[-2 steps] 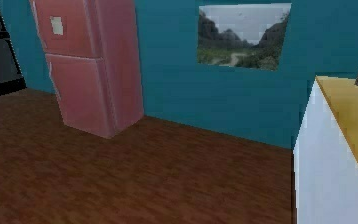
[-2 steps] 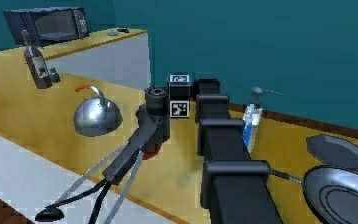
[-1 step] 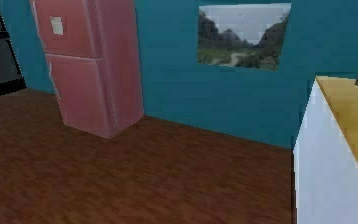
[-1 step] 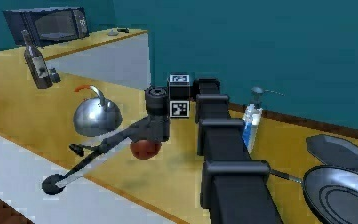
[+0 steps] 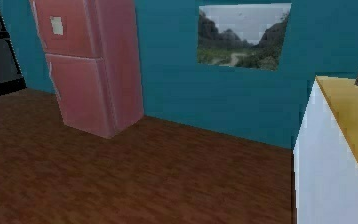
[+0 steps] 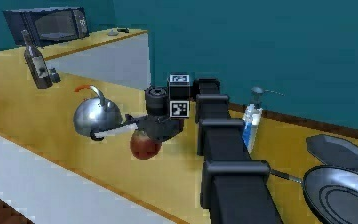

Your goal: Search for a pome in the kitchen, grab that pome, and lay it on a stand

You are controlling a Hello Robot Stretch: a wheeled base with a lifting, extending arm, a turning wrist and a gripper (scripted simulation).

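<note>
Our arm (image 6: 222, 150) lay across the tabletop (image 6: 27, 112) to bring the fingers (image 6: 122, 127) to the reddish pome (image 6: 145, 147) just beside the kettle (image 6: 90, 117); whether they held it, we couldn't tell.

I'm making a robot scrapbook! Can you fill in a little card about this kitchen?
walls: teal
floor: brown wood
fridge: pink, left of a landscape picture
counter: yellow top
on counter: silver kettle, dark bottle, microwave, pans
gripper: at a reddish round thing, beside the kettle
holding: cannot tell
</note>
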